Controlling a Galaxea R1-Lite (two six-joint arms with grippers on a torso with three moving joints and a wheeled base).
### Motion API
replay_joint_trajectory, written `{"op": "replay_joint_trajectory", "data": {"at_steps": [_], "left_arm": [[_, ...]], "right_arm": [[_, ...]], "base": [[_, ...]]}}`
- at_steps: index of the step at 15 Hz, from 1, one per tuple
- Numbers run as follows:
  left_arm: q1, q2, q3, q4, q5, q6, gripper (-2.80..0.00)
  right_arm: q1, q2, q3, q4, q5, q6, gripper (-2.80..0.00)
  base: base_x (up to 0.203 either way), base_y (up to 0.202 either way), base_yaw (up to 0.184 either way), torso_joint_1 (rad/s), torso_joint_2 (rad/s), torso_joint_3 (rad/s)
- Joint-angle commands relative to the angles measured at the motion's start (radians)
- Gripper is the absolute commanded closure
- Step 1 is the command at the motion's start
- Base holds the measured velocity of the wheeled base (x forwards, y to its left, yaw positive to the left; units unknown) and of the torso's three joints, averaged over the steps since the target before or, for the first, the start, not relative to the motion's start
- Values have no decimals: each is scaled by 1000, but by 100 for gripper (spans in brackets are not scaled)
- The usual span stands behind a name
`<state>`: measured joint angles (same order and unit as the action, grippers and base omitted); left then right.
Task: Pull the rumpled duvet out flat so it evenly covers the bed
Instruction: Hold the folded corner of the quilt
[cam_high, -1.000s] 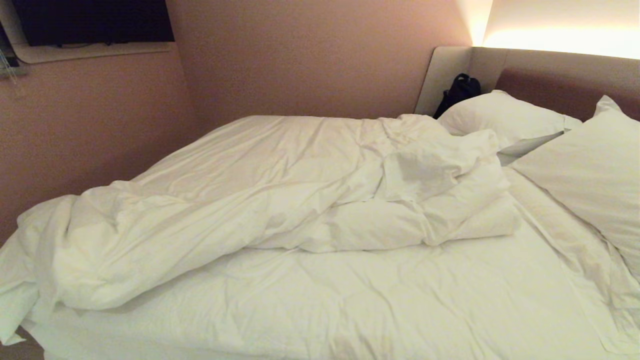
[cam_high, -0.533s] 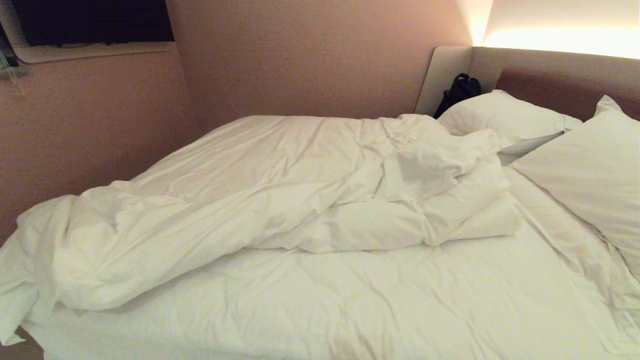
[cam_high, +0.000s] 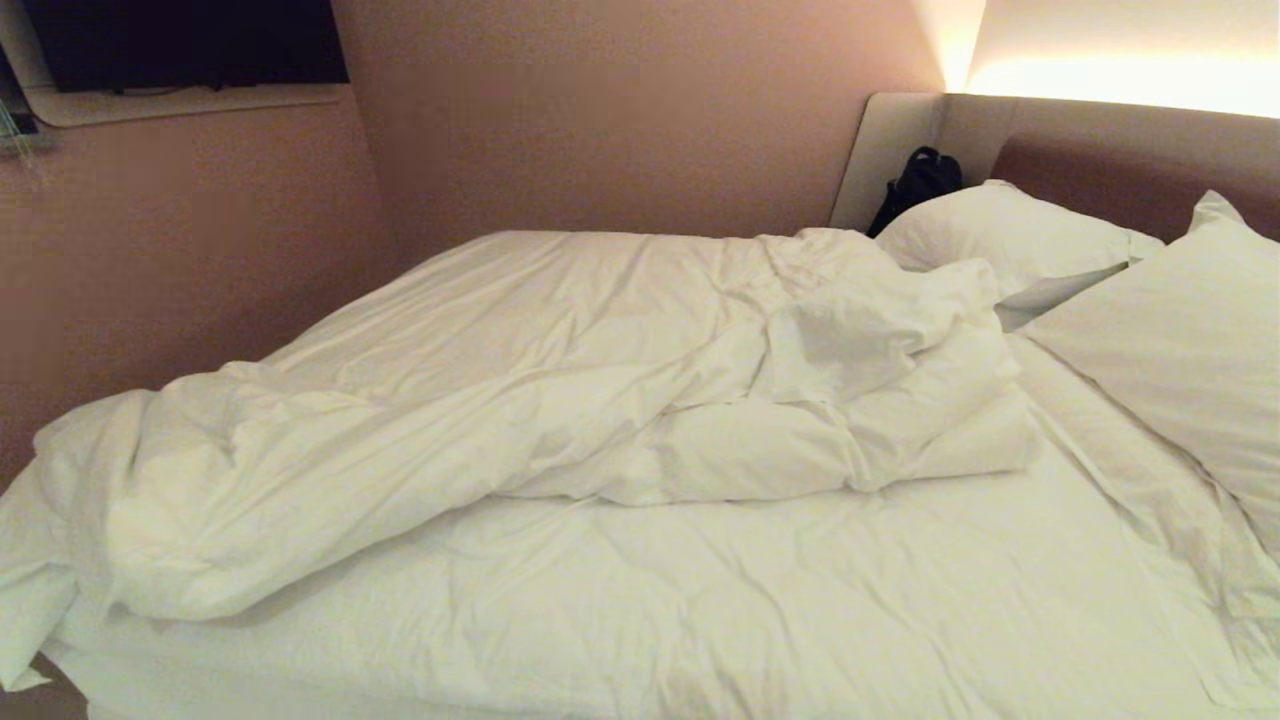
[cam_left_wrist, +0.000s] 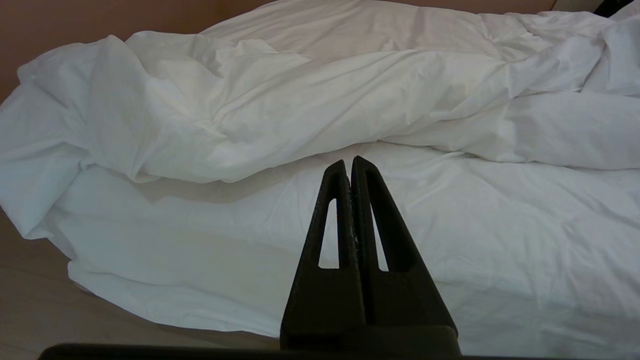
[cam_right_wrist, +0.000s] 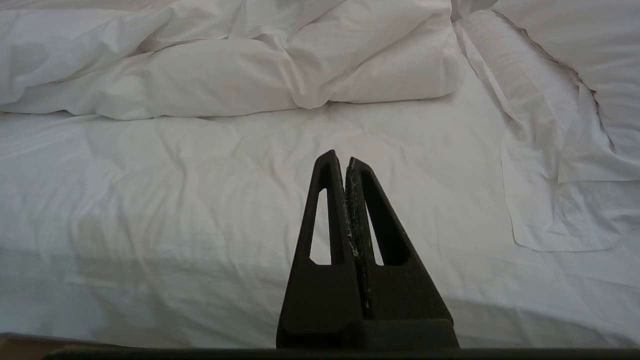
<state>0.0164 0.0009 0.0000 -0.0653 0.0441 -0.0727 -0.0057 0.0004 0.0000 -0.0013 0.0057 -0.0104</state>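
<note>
Both grippers (cam_left_wrist: 350, 165) (cam_right_wrist: 339, 159) w/ jaws closed, facing rumpled duvet (cam_high: 560, 400).

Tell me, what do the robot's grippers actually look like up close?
Each ends in two matte black fingers, long and wedge-shaped, tapering to a narrow tip, each with a tall slot cut through it. The left gripper looks clean; the right gripper has whitish flecks along its inner pads. No cables or markings show.

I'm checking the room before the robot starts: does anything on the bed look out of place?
Yes. The duvet is bunched in a rumpled ridge toward the far side, leaving the near half of the bed with only its sheet. A dark bag sits wedged behind the pillow.
</note>
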Motion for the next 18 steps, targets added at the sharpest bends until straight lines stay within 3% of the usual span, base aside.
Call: {"op": "replay_joint_trajectory", "data": {"at_steps": [1, 18], "left_arm": [[0, 1, 0, -1, 0, -1, 0], [0, 1, 0, -1, -1, 2, 0]], "right_arm": [[0, 0, 0, 0, 1, -2, 0], [0, 0, 0, 0, 0, -2, 0]], "base": [[0, 0, 0, 0, 0, 0], [0, 0, 0, 0, 0, 0]]}}
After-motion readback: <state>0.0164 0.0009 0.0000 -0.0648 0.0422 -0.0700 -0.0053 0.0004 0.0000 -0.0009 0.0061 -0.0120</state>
